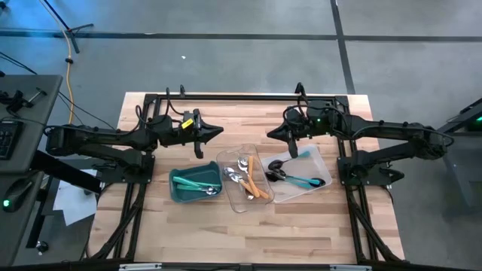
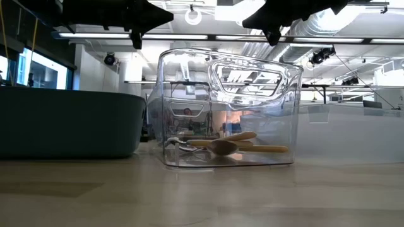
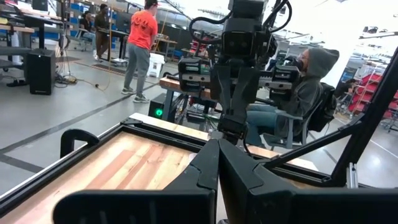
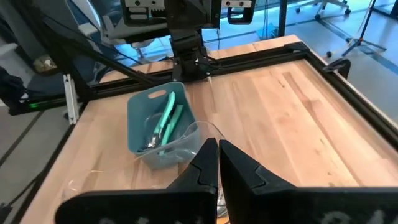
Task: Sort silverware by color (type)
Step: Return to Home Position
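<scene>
The silverware lies sorted in three containers mid-table. Teal-handled pieces [image 1: 197, 183] lie in the teal bin [image 1: 178, 188]. Orange-handled spoons [image 1: 254, 185] with silver heads lie in the middle clear tray [image 1: 230, 159]. Teal-handled pieces with black heads [image 1: 300, 179] lie in the right clear tray [image 1: 320, 159]. My left gripper [image 1: 220, 131] hangs shut above the table, beyond the bin, and points toward the right arm. My right gripper [image 1: 269, 134] hangs shut beyond the clear trays, facing it, tipped slightly down. Both grippers are bare [image 3: 219, 143] [image 4: 218, 144].
A black frame [image 1: 248, 96] runs along the table's far edge and down both sides. Bare wood lies in front of the containers toward the near edge [image 1: 248, 233]. Beyond the table, people stand and sit in the room [image 3: 140, 43].
</scene>
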Action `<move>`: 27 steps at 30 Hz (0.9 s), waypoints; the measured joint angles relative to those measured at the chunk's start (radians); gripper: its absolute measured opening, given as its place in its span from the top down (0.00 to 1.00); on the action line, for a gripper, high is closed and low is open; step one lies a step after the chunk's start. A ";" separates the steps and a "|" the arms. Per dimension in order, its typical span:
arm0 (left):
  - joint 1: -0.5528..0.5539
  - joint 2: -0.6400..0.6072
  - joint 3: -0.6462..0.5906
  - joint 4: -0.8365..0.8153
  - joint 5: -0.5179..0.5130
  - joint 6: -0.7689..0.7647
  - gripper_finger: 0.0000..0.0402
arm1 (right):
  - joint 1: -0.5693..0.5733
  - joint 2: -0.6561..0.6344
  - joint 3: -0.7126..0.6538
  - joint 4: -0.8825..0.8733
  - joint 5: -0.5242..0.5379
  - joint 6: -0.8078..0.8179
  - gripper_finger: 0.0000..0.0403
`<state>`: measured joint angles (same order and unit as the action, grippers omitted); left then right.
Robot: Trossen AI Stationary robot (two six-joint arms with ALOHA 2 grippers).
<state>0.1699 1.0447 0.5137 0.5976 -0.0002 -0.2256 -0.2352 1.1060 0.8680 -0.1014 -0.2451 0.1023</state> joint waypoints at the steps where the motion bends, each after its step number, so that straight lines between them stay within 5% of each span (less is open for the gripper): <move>1: 0.000 0.000 0.000 0.000 0.000 0.000 1.00 | 0.000 0.000 0.000 0.000 0.000 -0.010 1.00; 27: -0.001 -0.149 0.000 -0.064 0.080 0.027 1.00 | -0.001 0.000 0.000 -0.015 0.002 -0.032 1.00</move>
<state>0.1692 0.8958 0.5137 0.5338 0.0799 -0.1988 -0.2359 1.1061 0.8680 -0.1162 -0.2428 0.0708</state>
